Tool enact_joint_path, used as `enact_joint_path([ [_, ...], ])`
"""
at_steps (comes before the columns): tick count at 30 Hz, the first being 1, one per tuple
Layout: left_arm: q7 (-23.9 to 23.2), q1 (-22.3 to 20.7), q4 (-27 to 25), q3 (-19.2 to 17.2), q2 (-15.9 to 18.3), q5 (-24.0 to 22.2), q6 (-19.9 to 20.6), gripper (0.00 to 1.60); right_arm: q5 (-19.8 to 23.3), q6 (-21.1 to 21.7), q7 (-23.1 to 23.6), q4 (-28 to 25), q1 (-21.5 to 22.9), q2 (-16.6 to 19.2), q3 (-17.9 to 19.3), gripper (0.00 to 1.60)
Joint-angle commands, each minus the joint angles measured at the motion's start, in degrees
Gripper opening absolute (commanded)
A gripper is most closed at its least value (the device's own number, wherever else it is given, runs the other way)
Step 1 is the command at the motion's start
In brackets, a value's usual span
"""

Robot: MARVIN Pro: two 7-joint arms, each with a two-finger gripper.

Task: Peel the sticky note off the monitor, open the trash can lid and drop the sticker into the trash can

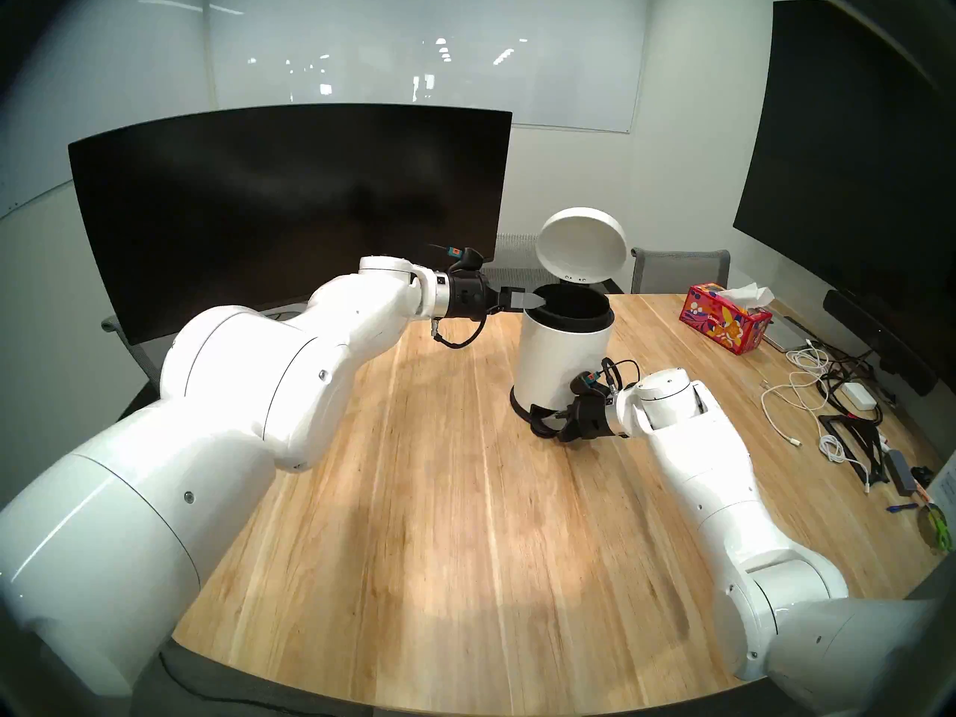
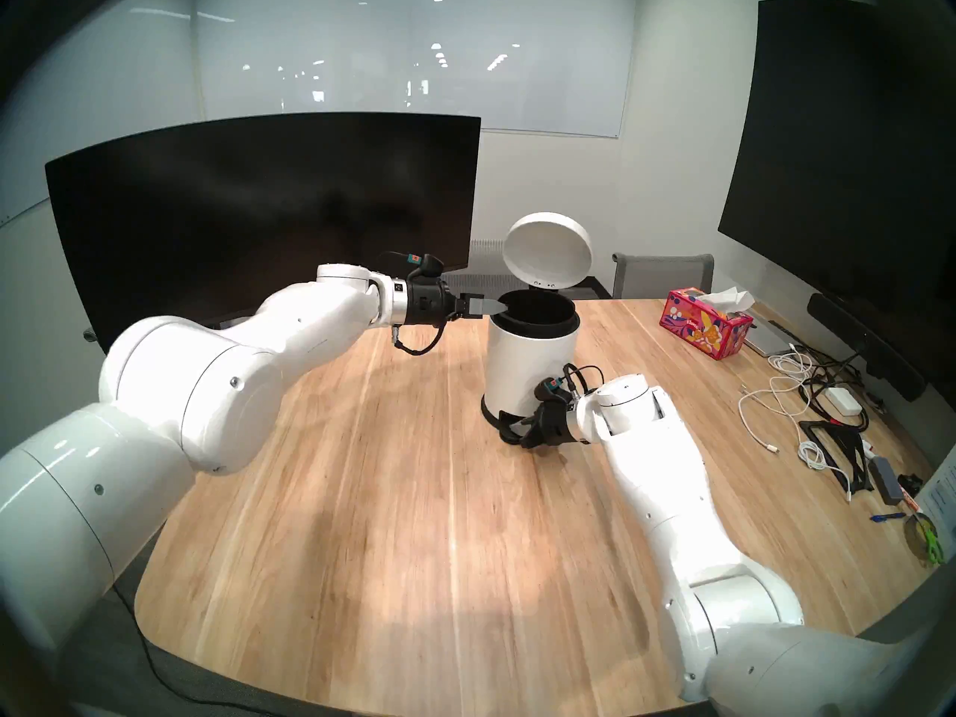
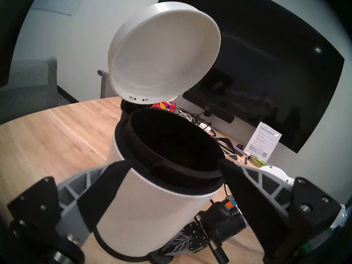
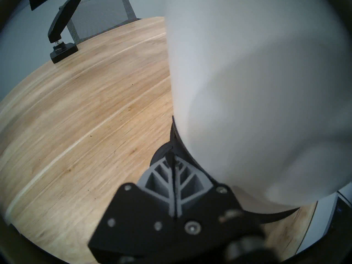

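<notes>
I am holding my left gripper (image 3: 174,169) level at the near rim of the trash can (image 1: 561,361), its fingers (image 3: 106,193) spread wide and empty. The sticky note is showing nowhere: not between my fingers, not on the monitor (image 1: 289,204), whose dark screen looks bare, and not on the table (image 1: 439,493). The bin's black inside is too dark for me to tell whether the paper is lying in there, though I am judging that it probably is.

My right gripper (image 4: 172,162) is pressing down at the foot of the can, fingers pressed together, on what looks like the pedal (image 1: 540,425). The lid (image 1: 582,250) is standing tilted open above the mouth.

What is worrying me from here:
- If I lift my right gripper too soon, the lid will be dropping while my left fingers are sitting at the rim, and it could be striking them or jamming on them.
- The can is light-looking and standing free; a sideways push on the pedal or a brush from my left fingers could be sliding or tipping it.
- A sticky sheet may be clinging to a finger pad or the inner rim instead of falling, and I cannot see enough to rule that out.
</notes>
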Motion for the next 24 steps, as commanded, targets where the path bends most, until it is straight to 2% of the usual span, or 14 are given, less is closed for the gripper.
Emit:
enact_joint_path([
  [1, -2.1, -1.4, -1.0, -0.6, 0.1, -0.6, 0.3, 1.60, -0.2, 0.0, -0.2, 0.1, -0.2, 0.4, 0.1, 0.00],
  [24, -12.9, -1.8, -1.1, -3.5, 4.6, -2.0, 0.5, 1.60, -0.2, 0.0, -0.1, 0.1, -0.2, 0.4, 0.1, 0.00],
])
